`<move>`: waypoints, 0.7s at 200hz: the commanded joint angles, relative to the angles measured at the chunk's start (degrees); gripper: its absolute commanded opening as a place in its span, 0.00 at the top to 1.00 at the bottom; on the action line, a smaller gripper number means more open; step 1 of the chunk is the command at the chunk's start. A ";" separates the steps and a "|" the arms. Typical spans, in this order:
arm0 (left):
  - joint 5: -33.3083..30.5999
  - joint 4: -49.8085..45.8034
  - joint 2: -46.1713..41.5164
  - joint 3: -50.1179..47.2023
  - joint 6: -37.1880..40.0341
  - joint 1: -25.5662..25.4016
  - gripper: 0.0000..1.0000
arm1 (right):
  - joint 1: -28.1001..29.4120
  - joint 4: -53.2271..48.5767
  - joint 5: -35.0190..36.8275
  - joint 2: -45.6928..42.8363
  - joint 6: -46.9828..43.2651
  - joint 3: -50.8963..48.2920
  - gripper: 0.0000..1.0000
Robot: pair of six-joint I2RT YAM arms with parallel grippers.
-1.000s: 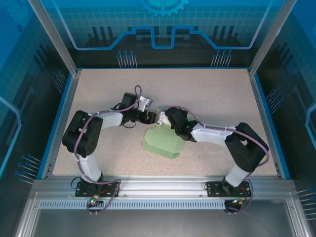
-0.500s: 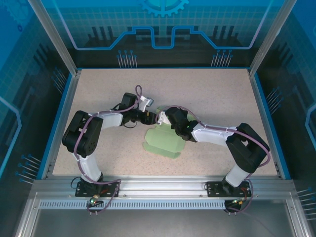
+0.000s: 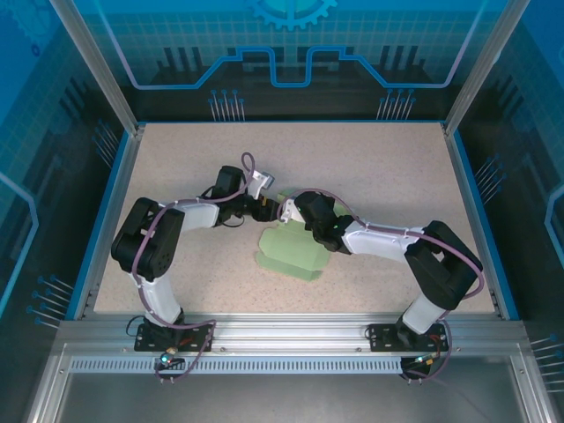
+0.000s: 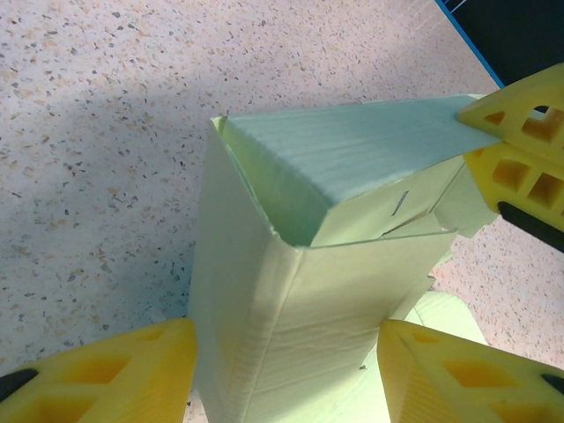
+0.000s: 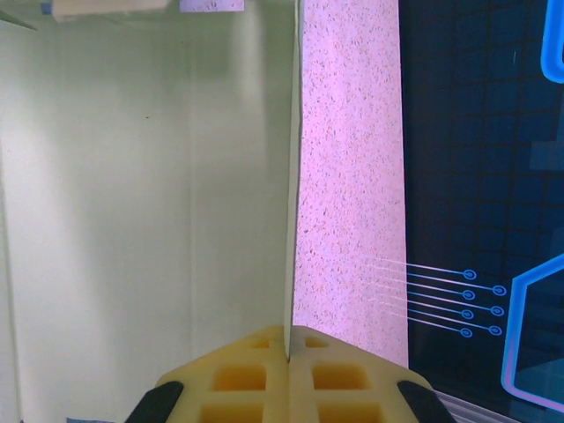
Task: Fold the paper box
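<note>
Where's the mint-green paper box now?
Top view: the pale mint-green card box sits central on the speckled table; the left gripper straddles it, the right gripper pinches one panel's edge.

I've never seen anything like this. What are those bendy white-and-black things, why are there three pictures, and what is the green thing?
Those are robot limbs, a left arm and a right arm, bolted to a metal rail along a speckled table. The wide picture looks down from above. The other two come from small cameras on each wrist. On the table sits a pale green paper box, partly folded. The left claw has its yellow fingers against the box's two sides. The right claw is shut on a thin edge of its card.
</note>
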 commanded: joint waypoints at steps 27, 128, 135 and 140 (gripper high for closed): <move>1.69 4.12 0.05 -1.69 0.68 -0.37 0.43 | 0.84 -2.94 -0.19 -1.93 -0.68 2.47 1.00; 2.10 2.53 -0.35 -1.56 2.35 0.16 0.44 | 0.12 -5.49 -3.42 -2.95 1.84 4.17 1.00; 1.89 2.93 -0.36 -1.75 2.26 0.17 0.44 | 0.00 -5.69 -3.60 -2.94 2.08 4.22 1.00; 1.64 3.05 -0.24 -1.87 2.26 0.18 0.44 | -0.04 -5.76 -3.66 -2.98 2.26 4.20 1.00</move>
